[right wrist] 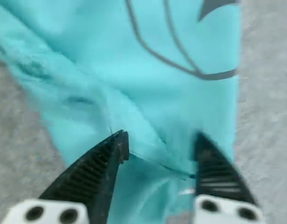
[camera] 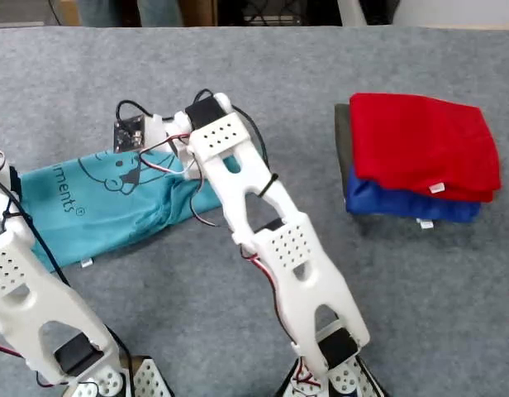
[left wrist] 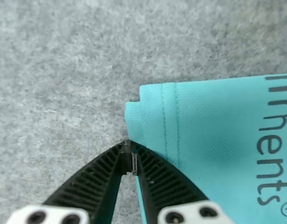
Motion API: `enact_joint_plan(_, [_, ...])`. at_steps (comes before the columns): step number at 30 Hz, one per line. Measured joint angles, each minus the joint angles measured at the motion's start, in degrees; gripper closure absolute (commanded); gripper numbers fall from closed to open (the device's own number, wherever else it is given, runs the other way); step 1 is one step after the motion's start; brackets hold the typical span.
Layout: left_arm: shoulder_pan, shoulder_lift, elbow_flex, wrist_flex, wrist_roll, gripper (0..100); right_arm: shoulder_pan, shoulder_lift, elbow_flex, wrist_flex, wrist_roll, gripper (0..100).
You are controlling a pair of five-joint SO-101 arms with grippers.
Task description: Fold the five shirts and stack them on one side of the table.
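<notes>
My left gripper (left wrist: 128, 148) is closed at a corner of the teal shirt (camera: 97, 198); whether it pinches cloth I cannot tell; my right gripper (right wrist: 161, 140) stands wide open over a crumpled fold of this shirt; the folded red shirt (camera: 420, 141) lies on the blue shirt (camera: 395, 203), well apart on the table (camera: 321, 66).

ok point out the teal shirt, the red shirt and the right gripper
teal shirt (camera: 97, 198), high view, middle of its printed front
red shirt (camera: 424, 141), high view, its flat top face
right gripper (right wrist: 160, 140), right wrist view, midway between fingertips
</notes>
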Motion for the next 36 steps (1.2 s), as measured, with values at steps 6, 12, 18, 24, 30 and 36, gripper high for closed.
enact_joint_plan(6, [0.0,0.0,0.0,0.0,0.0,97,2.29,1.05,-11.34,2.11,-5.54,93.6])
enact_joint_plan(12, [0.0,0.0,0.0,0.0,0.0,97,2.55,1.05,-17.67,8.7,-13.54,98.2])
enact_joint_plan(18, [0.0,0.0,0.0,-0.18,0.09,97,-0.79,-0.88,-5.8,8.79,-16.18,98.3])
enact_joint_plan(24, [0.0,0.0,0.0,-0.18,0.09,97,-4.31,-0.7,3.96,0.26,-16.35,98.3])
enact_joint_plan(30, [0.0,0.0,0.0,-0.18,0.09,97,-4.4,2.81,2.55,-2.64,-16.35,98.3])
enact_joint_plan(36, [0.0,0.0,0.0,-0.18,0.09,97,-4.4,2.64,-6.68,4.48,-16.35,98.3])
